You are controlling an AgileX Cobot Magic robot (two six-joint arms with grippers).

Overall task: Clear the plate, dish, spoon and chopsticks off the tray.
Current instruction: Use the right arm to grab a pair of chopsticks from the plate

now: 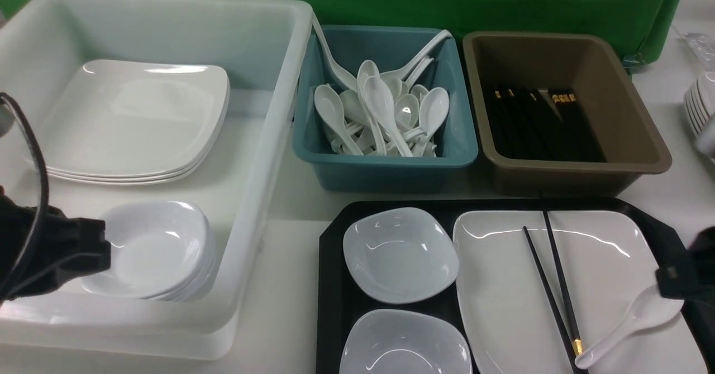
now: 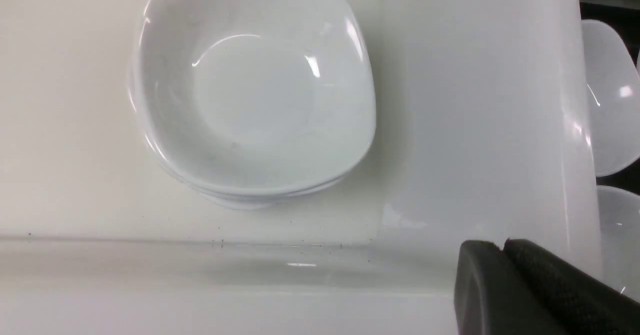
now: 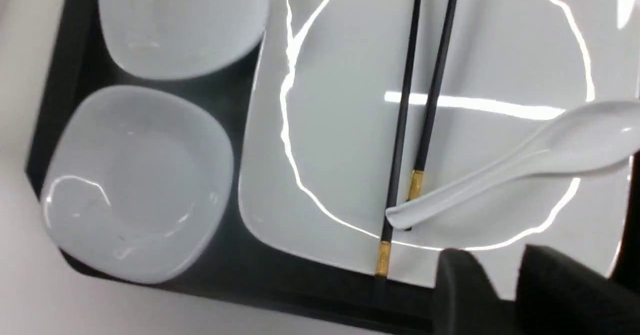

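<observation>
Left side: white tub (image 1: 276, 139), the largest item, runs out of the front view at the left edge. A bare strip of table separates its right wall from the tray (image 1: 330, 301).
- In it: one stack of plates (image 1: 134, 123), at least three rims visible, and one stack of small dishes (image 1: 156, 251), count unclear.

Tray: its far rim sits near the teal bin (image 1: 385, 173) and the brown tub (image 1: 642, 139). Its near edge is cut off.
- Plate (image 1: 503, 296): one, filling the tray's right part. Its near rim is cut off.
- Dishes on the tray: two, left of the plate, the far dish (image 1: 399, 254) and the near dish (image 1: 402, 343), the latter cropped.

Bins: the brown tub holds a dark mass of chopsticks and the teal bin a tangle of spoons; neither is countable. A further white stack (image 1: 701, 103) is clipped at the right edge.

Chopsticks (image 3: 401, 120): one pair across the plate, one tip reaching the tray's far rim.

Spoon (image 3: 575, 147): one on the plate, its handle end lying over the sticks' gold-banded ends.

Right gripper (image 3: 492, 267): above the plate's right side by the spoon bowl, fingers slightly parted, nothing between them.

Left gripper (image 2: 502, 249): over the white tub's near wall, fingers pressed together, empty.
</observation>
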